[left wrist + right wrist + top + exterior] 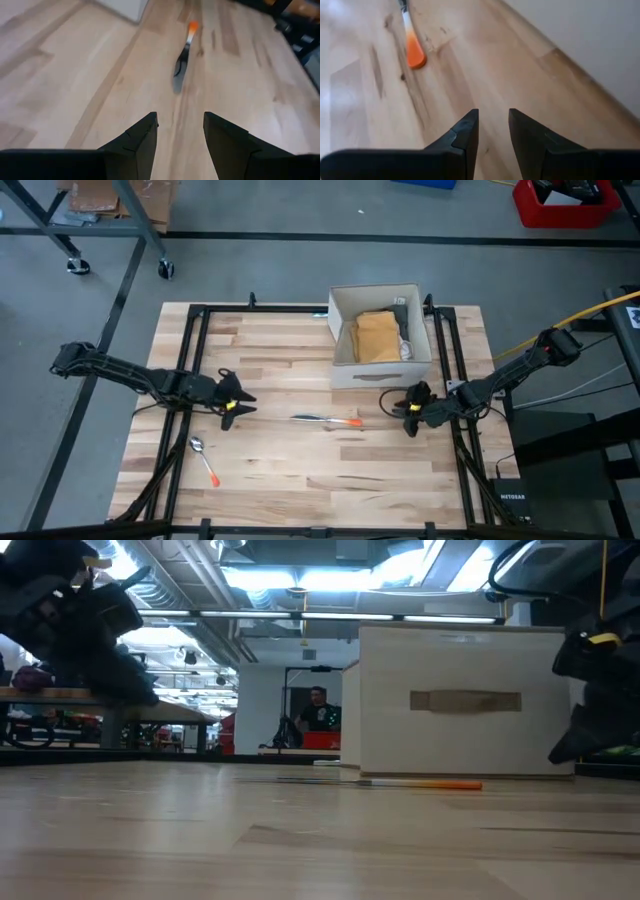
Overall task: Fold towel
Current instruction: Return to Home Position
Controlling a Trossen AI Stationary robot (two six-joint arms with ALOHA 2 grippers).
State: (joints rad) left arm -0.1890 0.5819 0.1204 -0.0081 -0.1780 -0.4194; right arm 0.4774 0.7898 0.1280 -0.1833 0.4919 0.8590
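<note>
A tan towel (378, 337) lies bunched inside a white box (345, 365) at the far middle-right of the wooden table. My left gripper (245, 402) hovers low over the left part of the table, open and empty, and points toward the right edge; its wrist view shows its fingertips (181, 122) apart. My right gripper (390, 402) hovers low just in front of the box, pointing toward the left edge, slightly open (493, 120) and empty. Neither gripper is near the towel.
A knife with an orange handle (325, 420) lies flat on the table between the two grippers, and also shows in the left wrist view (181, 65). An orange-handled spoon (204, 458) lies near the front left. A person (318, 710) stands far behind the table.
</note>
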